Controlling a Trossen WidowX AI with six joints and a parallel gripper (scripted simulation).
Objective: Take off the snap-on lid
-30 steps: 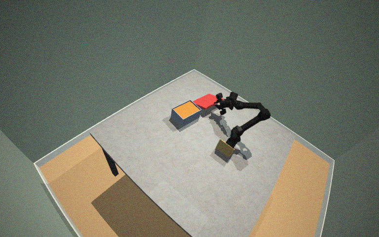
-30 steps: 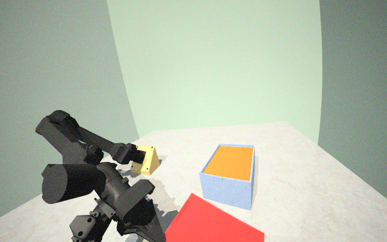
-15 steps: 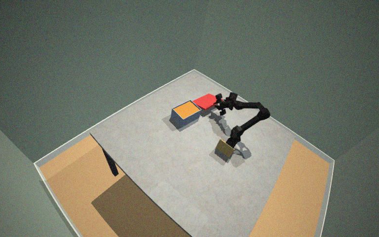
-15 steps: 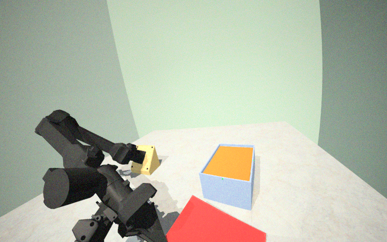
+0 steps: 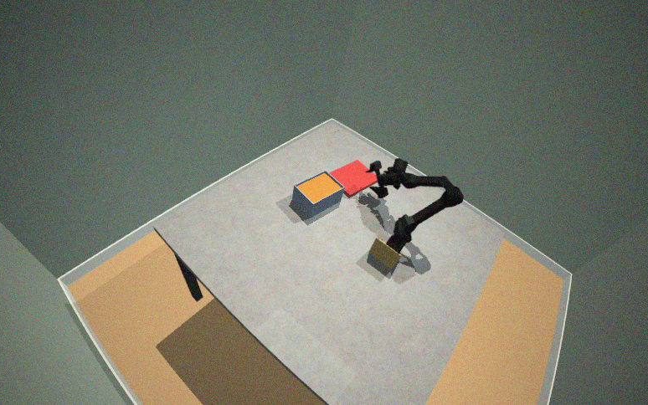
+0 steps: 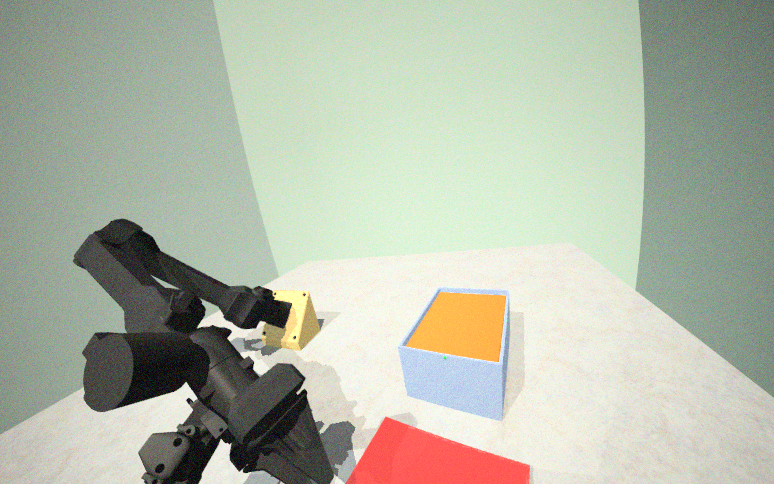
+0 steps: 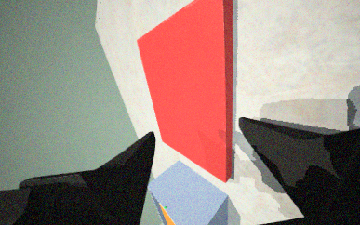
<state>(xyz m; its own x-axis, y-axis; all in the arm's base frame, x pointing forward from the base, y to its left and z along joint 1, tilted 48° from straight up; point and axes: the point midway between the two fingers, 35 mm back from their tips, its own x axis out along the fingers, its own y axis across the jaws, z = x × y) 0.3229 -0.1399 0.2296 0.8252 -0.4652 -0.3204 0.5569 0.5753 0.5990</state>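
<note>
One lid, red (image 5: pixel 352 176) (image 6: pixel 447 454) (image 7: pixel 189 88), is observed off the storage box and lying on the counter (image 5: pixel 276 282) (image 6: pixel 606 373) (image 7: pixel 296 51), apparently flat. The pincer (image 5: pixel 372 180) (image 7: pixel 196 128) is found wide open, with nothing held; its fingertips are parted to either side of the lid's near end in the wrist view. In the top view, with twelve o'clock at the upper edge, the lid lies at about nine o'clock from the pincer, and its near edge is partly covered by a finger. The lid's long axis is judged to run roughly from two to eight o'clock, though this is uncertain. One box (image 5: pixel 316 203) (image 6: pixel 453 382) (image 7: pixel 191 192), blue and upright, is noted just beyond the lid, at about eight o'clock, its orange inside exposed. One arm (image 5: pixel 429 203) (image 6: pixel 167 270) and one yellow wedge-shaped block (image 5: pixel 384 255) (image 6: pixel 303 319) are counted. Right side up cannot be confirmed. Placement is judged all but complete; a straight withdrawal is advised, lest the lid be dragged by a finger.
</note>
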